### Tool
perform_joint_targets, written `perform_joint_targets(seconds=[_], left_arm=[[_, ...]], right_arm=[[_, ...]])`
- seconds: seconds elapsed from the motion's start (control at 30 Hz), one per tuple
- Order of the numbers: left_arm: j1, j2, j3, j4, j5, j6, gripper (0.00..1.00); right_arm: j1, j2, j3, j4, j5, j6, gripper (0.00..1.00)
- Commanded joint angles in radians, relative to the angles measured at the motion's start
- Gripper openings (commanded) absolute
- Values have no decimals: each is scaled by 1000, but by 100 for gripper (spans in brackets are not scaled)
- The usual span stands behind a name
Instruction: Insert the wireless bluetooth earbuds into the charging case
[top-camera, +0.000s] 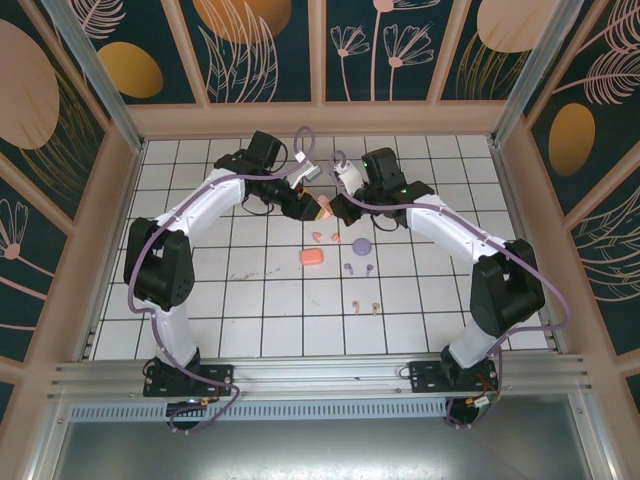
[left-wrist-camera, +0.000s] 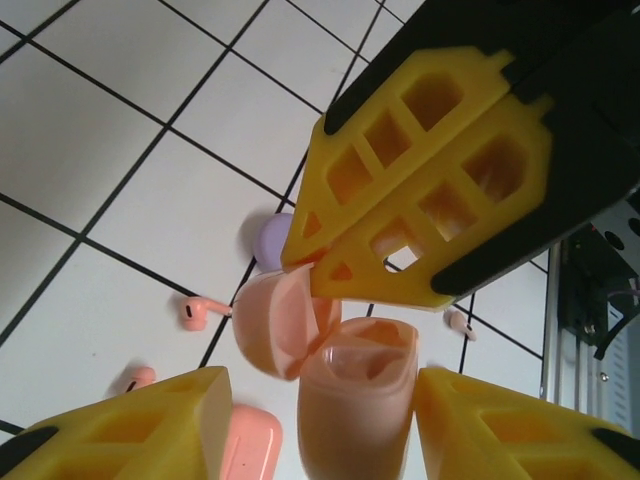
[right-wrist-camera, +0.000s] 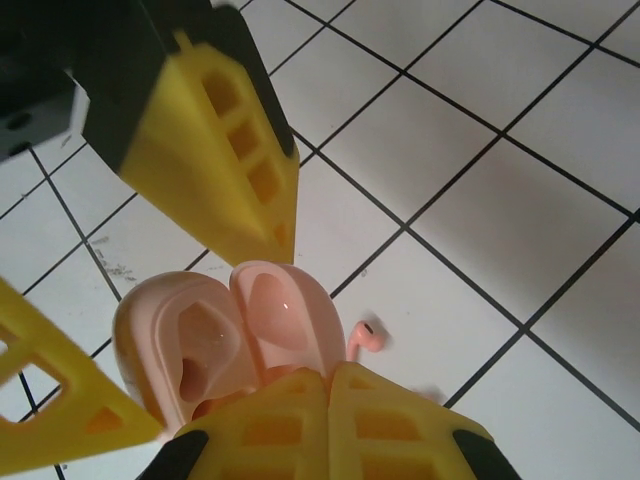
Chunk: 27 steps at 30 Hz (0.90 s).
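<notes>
A pale pink charging case hangs above the tiles with its lid swung open and both sockets empty. My left gripper has its yellow fingers on either side of the case body, still half open. My right gripper is shut, its tips pressed against the open lid. They meet at mid-table, left gripper facing right gripper. Earbuds lie loose on the tiles: a coral pair, a purple pair and a pale pair.
A closed coral case and a closed purple case lie just in front of the grippers, among the buds. Wooden walls and metal posts ring the white grid table.
</notes>
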Motion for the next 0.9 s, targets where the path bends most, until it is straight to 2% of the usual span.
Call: perform_joint_targets(seconds=[0.0, 0.2, 0.43, 0.57, 0.7, 0.73, 0.8, 0.87], left_arm=[[-3, 17, 36, -43, 33, 35, 49], [-3, 21, 42, -44, 43, 38, 41], [-3, 18, 53, -41, 72, 39, 18], [-3, 13, 51, -39, 83, 38, 12], [-3, 7, 41, -27, 85, 34, 0], [-3, 4, 34, -15, 83, 28, 0], [-3, -11, 8, 31, 71, 5, 0], [-1, -42, -41, 110, 45, -32, 0]], right_arm=[[7, 21, 48, -10, -3, -17, 0], [11, 22, 50, -2, -16, -11, 0], [14, 23, 50, 5, -19, -6, 0], [14, 21, 48, 17, -15, 3, 0], [14, 14, 50, 31, -2, 22, 0], [14, 9, 50, 33, 5, 27, 4], [14, -10, 45, 34, 25, 47, 23], [8, -40, 33, 25, 37, 75, 36]])
